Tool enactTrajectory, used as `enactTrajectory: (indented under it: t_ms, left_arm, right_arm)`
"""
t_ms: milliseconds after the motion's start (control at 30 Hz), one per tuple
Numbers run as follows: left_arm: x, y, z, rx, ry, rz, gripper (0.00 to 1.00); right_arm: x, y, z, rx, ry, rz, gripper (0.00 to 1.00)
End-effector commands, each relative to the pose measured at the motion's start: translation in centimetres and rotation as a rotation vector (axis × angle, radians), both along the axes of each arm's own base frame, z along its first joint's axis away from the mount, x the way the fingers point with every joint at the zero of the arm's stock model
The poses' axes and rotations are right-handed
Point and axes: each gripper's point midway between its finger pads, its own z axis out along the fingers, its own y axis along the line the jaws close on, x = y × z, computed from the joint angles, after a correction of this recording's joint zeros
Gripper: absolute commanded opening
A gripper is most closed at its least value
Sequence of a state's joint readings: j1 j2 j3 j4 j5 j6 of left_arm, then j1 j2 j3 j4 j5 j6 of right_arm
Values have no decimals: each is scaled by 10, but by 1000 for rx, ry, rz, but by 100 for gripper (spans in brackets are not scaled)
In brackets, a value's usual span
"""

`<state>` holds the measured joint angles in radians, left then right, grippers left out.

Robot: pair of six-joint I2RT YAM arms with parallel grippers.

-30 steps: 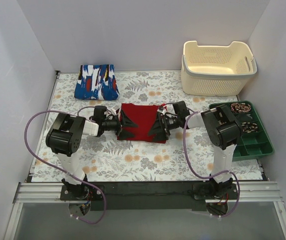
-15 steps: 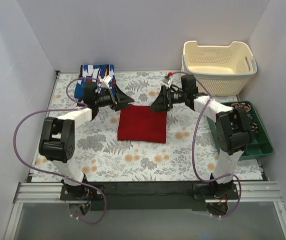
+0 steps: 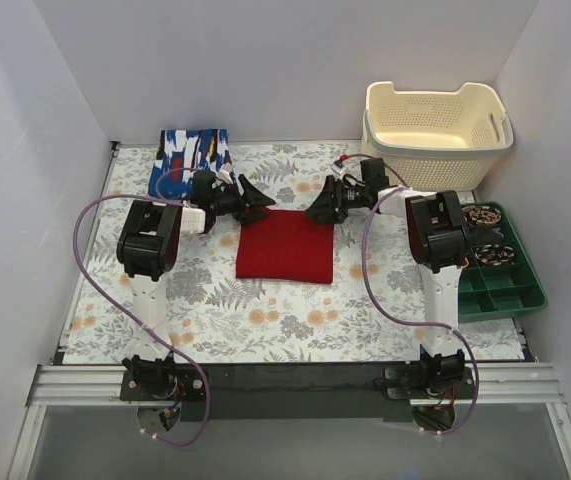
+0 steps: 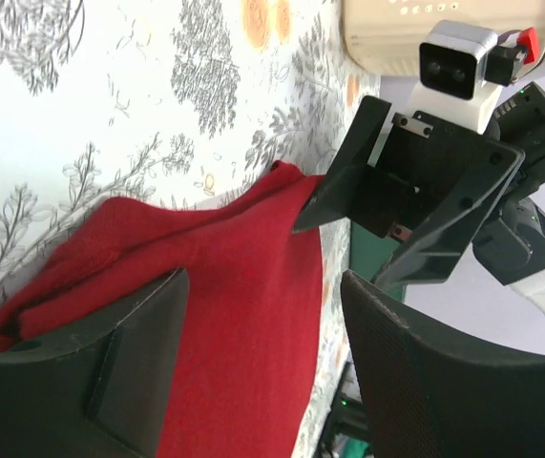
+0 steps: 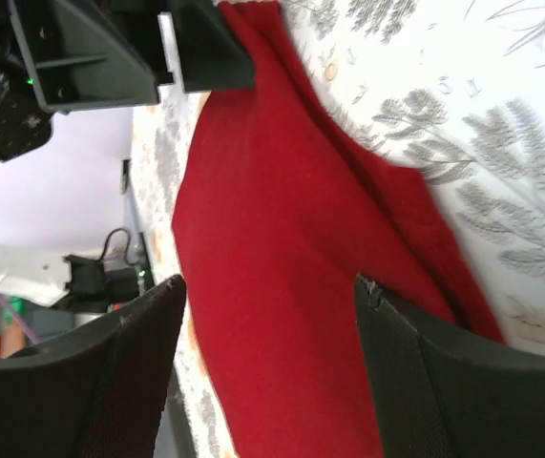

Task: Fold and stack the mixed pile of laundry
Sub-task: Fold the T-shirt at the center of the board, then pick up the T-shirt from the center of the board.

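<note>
The plain deep red garment (image 3: 285,248) lies folded flat in the middle of the table. My left gripper (image 3: 256,206) sits at its far left corner and my right gripper (image 3: 317,211) at its far right corner, the two facing each other. In the left wrist view the left gripper (image 4: 264,286) stands open, with the red cloth (image 4: 205,239) showing past its jaws. The right gripper (image 5: 270,286) is open too, over the same red cloth (image 5: 282,191). The blue printed garment (image 3: 190,150) lies folded at the back left, partly hidden by the left arm.
A cream perforated basket (image 3: 435,135) stands at the back right. A green tray (image 3: 505,290) with coiled items sits along the right edge. White walls close in the left, back and right of the floral tablecloth (image 3: 265,320).
Both grippers left the sides of the red garment and went to its far edge, then settled at its far corners. Their jaws have narrowed somewhat. The garment has hardly moved.
</note>
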<state>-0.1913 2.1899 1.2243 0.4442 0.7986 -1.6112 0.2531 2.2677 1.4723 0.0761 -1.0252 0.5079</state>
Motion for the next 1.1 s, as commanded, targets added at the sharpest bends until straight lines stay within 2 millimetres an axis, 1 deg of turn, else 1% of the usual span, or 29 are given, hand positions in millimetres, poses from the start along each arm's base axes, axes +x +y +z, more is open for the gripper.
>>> enactTrajectory:
  t_ms: [0, 33, 67, 100, 133, 167, 200, 233, 267, 300, 333, 367, 400, 467, 500, 533, 567, 633, 667, 700, 733, 767, 800, 833, 867, 900, 933, 1033, 1067]
  left_arm:
    - [19, 16, 35, 48, -134, 45, 62]
    - [15, 17, 58, 57, -185, 38, 62]
    - [11, 20, 66, 85, -237, 25, 62]
    - [5, 22, 80, 93, -275, 23, 63]
    - [-10, 26, 96, 107, -310, 21, 63]
    - [-13, 30, 103, 139, -334, 47, 64]
    - [-14, 37, 104, 183, -356, 72, 64]
    - [-20, 45, 93, 236, -303, 102, 64]
    - [-12, 58, 96, 307, -308, 178, 60]
    - [-11, 65, 89, 376, -325, 172, 58]
    - [-12, 71, 81, 426, -302, 175, 57]
    - [-9, 78, 74, 477, -304, 198, 57]
    - [-11, 81, 66, 505, -291, 187, 57]
    - [-12, 80, 52, 540, -265, 171, 57]
    - [-10, 82, 48, 563, -265, 179, 57]
    - [-11, 81, 42, 590, -272, 170, 57]
    - [-13, 75, 39, 606, -280, 153, 57]
    - [-13, 74, 23, 653, -272, 144, 57]
    - [-13, 70, 18, 669, -271, 137, 57]
    - [-12, 72, 8, 691, -254, 141, 57]
    - [-13, 69, 4, 699, -251, 136, 58]
    - [-12, 70, 0, 709, -246, 137, 59]
    - [-11, 70, -4, 717, -239, 141, 62]
    - [-10, 71, -12, 733, -226, 144, 65]
    - [-9, 70, -16, 743, -222, 145, 65]
    - [-7, 70, -17, 748, -225, 151, 65]
    - [-6, 72, -25, 766, -212, 157, 65]
    - [-2, 70, -33, 786, -209, 161, 65]
    - [-2, 71, -40, 797, -194, 163, 65]
  right_arm:
    - [27, -14, 12, -45, -117, -55, 76]
    - [26, -15, 21, -41, -131, -53, 75]
    - [22, -14, 43, -27, -163, -46, 76]
    - [18, -13, 57, -13, -175, -38, 76]
    - [13, -14, 65, -10, -179, -38, 77]
    - [8, -15, 88, -4, -215, -41, 77]
    - [9, -18, 95, -22, -259, -55, 77]
    - [4, -23, 94, -60, -260, -68, 77]
    - [-1, -30, 102, -108, -271, -90, 76]
    - [9, -41, 92, -206, -311, -150, 75]
    - [9, -48, 85, -261, -312, -177, 73]
    - [7, -56, 79, -318, -303, -196, 73]
    - [16, -70, 68, -410, -311, -255, 73]
    - [18, -80, 51, -485, -282, -279, 73]
    - [20, -87, 44, -525, -270, -302, 72]
    - [20, -87, 39, -535, -254, -307, 73]
    - [22, -88, 31, -549, -237, -308, 73]
    - [25, -89, 22, -581, -227, -320, 73]
    - [25, -90, 11, -596, -204, -317, 73]
    - [28, -91, 9, -607, -203, -322, 73]
    - [27, -90, 3, -614, -191, -315, 73]
    - [25, -89, -7, -622, -169, -304, 73]
    - [25, -89, -11, -631, -165, -299, 73]
    - [24, -87, -14, -635, -162, -293, 73]
    - [23, -87, -23, -640, -146, -284, 73]
    - [24, -84, -24, -641, -148, -281, 73]
    - [22, -81, -27, -642, -145, -270, 74]
    - [21, -75, -38, -659, -133, -256, 76]
    - [20, -75, -45, -665, -121, -252, 76]
